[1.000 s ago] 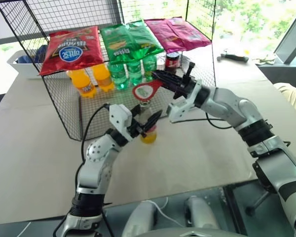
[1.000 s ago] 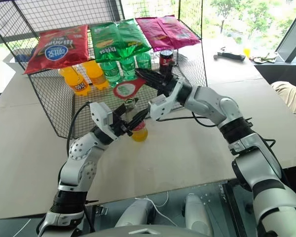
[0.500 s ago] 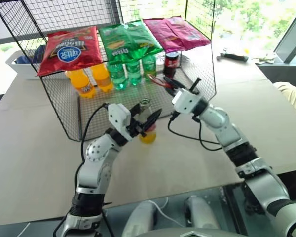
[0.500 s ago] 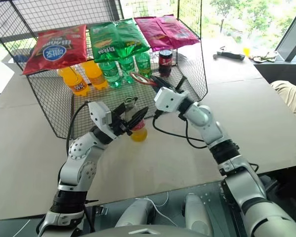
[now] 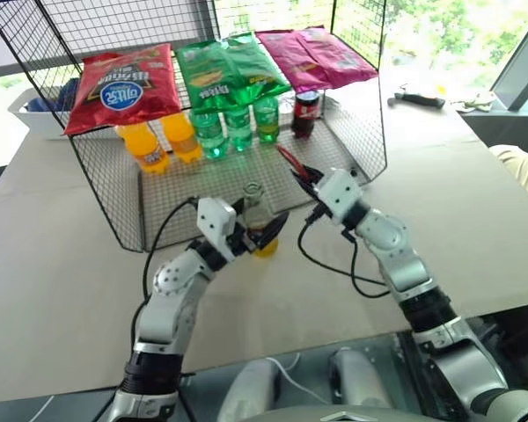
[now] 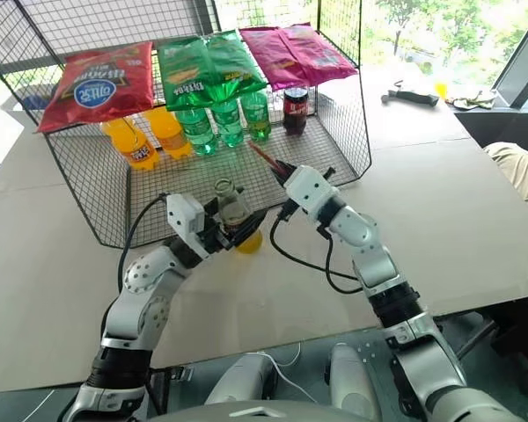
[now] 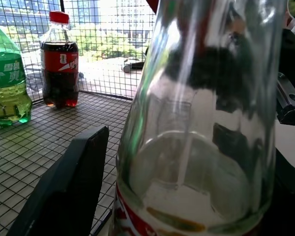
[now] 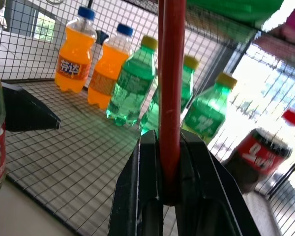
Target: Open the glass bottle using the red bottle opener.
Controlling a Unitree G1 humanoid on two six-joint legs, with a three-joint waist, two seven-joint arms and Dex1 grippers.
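1. The glass bottle stands upright on the table, just in front of the wire rack. Its mouth looks open, with no cap on top.
2. The left gripper reaches around the bottle's lower body. Its fingers are spread apart, one on each side of the glass, with a gap visible at one finger.
3. The right gripper is beside the bottle, apart from it. Its fingers are clamped tight on the red bottle opener, seen edge-on and pointing towards the rack.
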